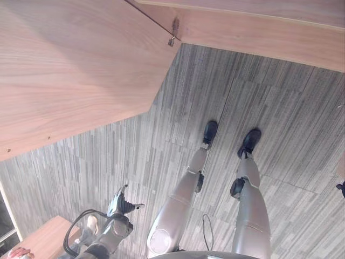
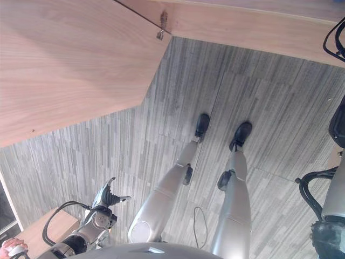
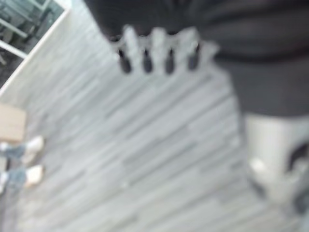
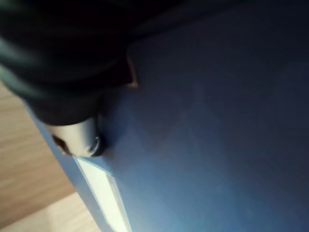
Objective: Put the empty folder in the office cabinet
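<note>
The blue folder [image 4: 207,125] shows in the right wrist view, pressed close against the right hand [image 4: 79,137]: its flat blue face runs from the centre out toward three o'clock, and a pale strip runs along its edge near six o'clock. A silver finger [image 4: 77,137] under the dark ribbed cover lies against the folder's face. How the rest of that hand's fingers sit on the folder is hidden, so whether it grasps the folder cannot be told. Past the folder's edge, at eight o'clock in that view, lies a wooden surface [image 4: 24,159].

In the head views the open cabinet door [image 1: 70,65] is a broad wooden panel reaching from nine o'clock to twelve o'clock, meeting the wooden cabinet front [image 1: 259,32] at a small metal hinge [image 1: 173,31] near twelve o'clock. Grey striped carpet [image 1: 161,140] covers the floor below.

The left hand [image 1: 123,204] hangs at seven o'clock above the carpet, holding nothing. In the left wrist view its fingers [image 3: 158,48] reach out fairly straight in a row, relaxed. A person's shoes [image 3: 33,159] stand on the carpet at nine o'clock in that view, beside a wooden box [image 3: 10,123].
</note>
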Motion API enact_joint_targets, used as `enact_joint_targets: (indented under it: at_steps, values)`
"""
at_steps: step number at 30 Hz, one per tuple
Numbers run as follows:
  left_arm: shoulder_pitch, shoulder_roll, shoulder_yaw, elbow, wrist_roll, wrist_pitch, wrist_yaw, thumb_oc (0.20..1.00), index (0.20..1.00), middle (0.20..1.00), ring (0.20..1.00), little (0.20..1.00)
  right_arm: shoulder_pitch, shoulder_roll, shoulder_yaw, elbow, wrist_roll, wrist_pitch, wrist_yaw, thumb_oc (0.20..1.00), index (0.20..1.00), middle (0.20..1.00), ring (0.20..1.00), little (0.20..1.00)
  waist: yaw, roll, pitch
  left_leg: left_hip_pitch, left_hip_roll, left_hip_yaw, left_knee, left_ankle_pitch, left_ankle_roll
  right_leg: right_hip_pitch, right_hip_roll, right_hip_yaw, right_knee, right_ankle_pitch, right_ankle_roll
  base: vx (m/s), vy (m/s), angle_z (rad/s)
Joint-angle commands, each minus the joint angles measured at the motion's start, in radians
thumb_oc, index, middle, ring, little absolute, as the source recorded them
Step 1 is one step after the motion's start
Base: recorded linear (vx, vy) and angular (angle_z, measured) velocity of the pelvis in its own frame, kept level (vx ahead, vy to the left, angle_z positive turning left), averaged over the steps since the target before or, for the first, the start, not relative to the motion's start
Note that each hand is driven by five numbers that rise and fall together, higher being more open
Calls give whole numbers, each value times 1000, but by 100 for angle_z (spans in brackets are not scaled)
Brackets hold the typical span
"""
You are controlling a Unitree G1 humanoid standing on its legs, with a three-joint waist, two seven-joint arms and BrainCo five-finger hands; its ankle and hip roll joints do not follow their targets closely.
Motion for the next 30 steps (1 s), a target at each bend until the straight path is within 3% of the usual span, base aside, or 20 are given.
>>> enact_joint_targets:
  at_steps: [1, 10, 12, 14, 19, 21, 23, 26, 30]
  values:
    - [1, 39, -27, 107, -3, 21, 39, 1000, 1000, 1000, 1000, 1000, 104, -47, 83, -49, -26, -60, -84, 200, 200, 200, 200, 200, 34, -32, -99, 25, 15, -36, -22, -135, -134, 127, -37, -12, -57, -167, 94, 0, 0, 0]
    - [-18, 30, -18, 125, -14, 12, 43, 1000, 1000, 1000, 1000, 1000, 101, -22, 73, -63, 43, -74, -38, 200, 200, 200, 200, 200, 32, -42, -108, 23, 15, -37, -22, -137, -135, 119, -34, -10, -60, -164, 95, 0, 0, 0]
    - [-13, 38, -7, 121, -20, 12, 25, 1000, 1000, 1000, 1000, 1000, 91, -22, 119, -96, 86, -53, 75, 200, 200, 200, 200, 200, 37, -49, -111, 22, 15, -37, -22, -137, -136, 119, -37, -12, -62, -161, 97, 0, 0, 0]
    - [-4, 51, 4, 121, -19, 14, 17, 1000, 1000, 1000, 1000, 1000, 90, -31, 141, -105, 123, -55, 128, 200, 200, 200, 200, 200, 43, -52, -112, 23, 14, -37, -22, -136, -138, 121, -37, -14, -63, -160, 97, 0, 0, 0]
    - [16, 74, 7, 123, -20, 18, -7, 1000, 1000, 1000, 1000, 1000, 73, -40, 154, -98, 203, -83, 193, 200, 200, 200, 200, 200, 50, -54, -115, 28, 15, -38, -22, -134, -141, 126, -37, -16, -66, -158, 96, 0, 0, 0]
    - [21, 77, 8, 121, -20, 19, -10, 1000, 1000, 1000, 1000, 1000, 72, -40, 153, -96, 208, -86, 195, 1000, 1000, 1000, 1000, 1000, 50, -54, -116, 29, 15, -38, -22, -135, -142, 128, -37, -17, -66, -158, 96, 0, 0, 0]
    - [-93, 78, -26, 179, 5, 49, -16, 1000, 1000, 1000, 1000, 1000, 70, 54, 138, -114, 248, -98, 221, 1000, 1000, 1000, 1000, 1000, 28, -54, -118, 35, 18, -34, -22, -139, -142, 129, -32, -7, -63, -154, 96, 8, 57, 0]
    - [-75, 79, -9, 197, -10, 50, -11, 1000, 1000, 1000, 1000, 1000, 60, 42, 106, -86, 264, -132, 201, 1000, 1000, 1000, 1000, 1000, 28, -60, -119, 39, 14, -36, -22, -143, -139, 140, -34, -6, -70, -151, 98, 2, 12, 0]
    - [-60, 76, -3, 196, -17, 50, -21, 1000, 1000, 1000, 1000, 1000, 49, 27, 120, -74, 235, -114, 181, 1000, 1000, 1000, 1000, 1000, 26, -60, -121, 42, 10, -36, -22, -146, -140, 153, -34, -8, -81, -146, 100, 0, 0, 0]
